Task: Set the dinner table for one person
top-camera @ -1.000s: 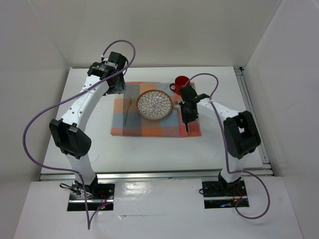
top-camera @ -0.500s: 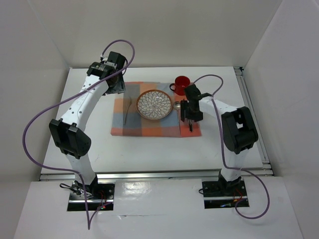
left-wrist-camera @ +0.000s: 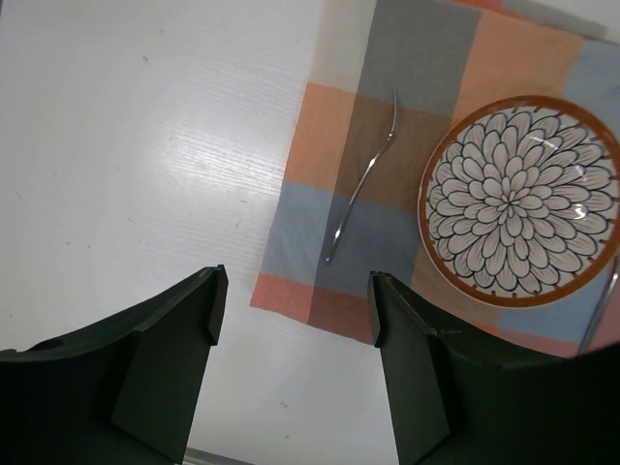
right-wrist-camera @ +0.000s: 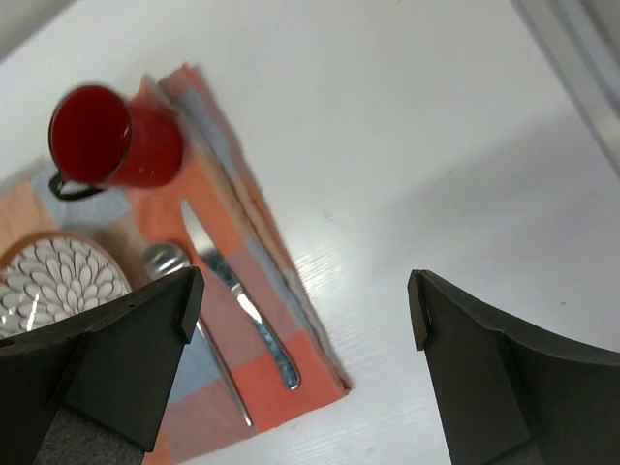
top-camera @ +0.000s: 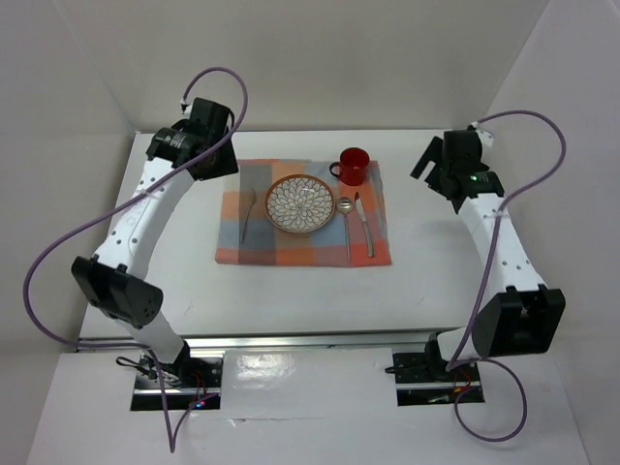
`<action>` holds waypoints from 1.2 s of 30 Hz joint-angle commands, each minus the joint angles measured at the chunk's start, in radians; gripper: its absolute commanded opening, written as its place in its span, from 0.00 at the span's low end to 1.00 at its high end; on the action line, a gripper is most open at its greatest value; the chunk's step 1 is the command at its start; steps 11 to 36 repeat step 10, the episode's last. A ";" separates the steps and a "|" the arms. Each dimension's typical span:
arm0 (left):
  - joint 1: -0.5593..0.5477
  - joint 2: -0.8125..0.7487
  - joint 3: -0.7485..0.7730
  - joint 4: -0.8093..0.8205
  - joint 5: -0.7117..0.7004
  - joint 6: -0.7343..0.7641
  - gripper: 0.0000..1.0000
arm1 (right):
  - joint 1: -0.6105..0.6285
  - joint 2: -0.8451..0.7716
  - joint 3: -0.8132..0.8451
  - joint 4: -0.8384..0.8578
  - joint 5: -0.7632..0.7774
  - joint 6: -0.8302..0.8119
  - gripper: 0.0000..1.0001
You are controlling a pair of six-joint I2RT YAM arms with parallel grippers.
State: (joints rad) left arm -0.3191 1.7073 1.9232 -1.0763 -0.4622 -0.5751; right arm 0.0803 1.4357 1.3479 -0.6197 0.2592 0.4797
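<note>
On the white dinner table (top-camera: 174, 281) lies a checked cloth (top-camera: 291, 248). It carries a patterned plate (top-camera: 301, 203), a fork (top-camera: 248, 215) to its left, and a spoon (top-camera: 345, 219) and knife (top-camera: 365, 229) to its right. A red mug (top-camera: 354, 166) stands on the cloth's far right corner. My left gripper (left-wrist-camera: 295, 291) hangs open above the table, left of the cloth, with the fork (left-wrist-camera: 368, 174) ahead of it. Off to the right of the cloth, my right gripper (right-wrist-camera: 304, 291) is raised, open and empty. The knife (right-wrist-camera: 237, 291) lies to its left.
A metal rail (top-camera: 489, 218) runs along the table's right edge and another (top-camera: 300, 339) along the near edge. White walls enclose the back and sides. Purple cables loop from both arms.
The right gripper opened and left the knife lying on the cloth beside the spoon. The right arm then swung up and away to the far right. The left arm drew slightly left.
</note>
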 commanded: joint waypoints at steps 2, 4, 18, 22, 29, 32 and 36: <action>0.005 -0.129 -0.052 0.105 -0.013 0.038 0.78 | -0.065 -0.099 -0.067 -0.015 0.055 0.048 1.00; 0.005 -0.138 -0.067 0.124 0.003 0.038 0.78 | -0.103 -0.109 -0.102 -0.015 0.055 0.057 1.00; 0.005 -0.170 -0.079 0.162 0.069 0.047 0.79 | -0.161 -0.133 -0.138 -0.028 0.029 0.066 1.00; 0.005 -0.170 -0.079 0.162 0.069 0.047 0.79 | -0.161 -0.133 -0.138 -0.028 0.029 0.066 1.00; 0.005 -0.170 -0.079 0.162 0.069 0.047 0.79 | -0.161 -0.133 -0.138 -0.028 0.029 0.066 1.00; 0.005 -0.170 -0.079 0.162 0.069 0.047 0.79 | -0.161 -0.133 -0.138 -0.028 0.029 0.066 1.00; 0.005 -0.170 -0.079 0.162 0.069 0.047 0.79 | -0.161 -0.133 -0.138 -0.028 0.029 0.066 1.00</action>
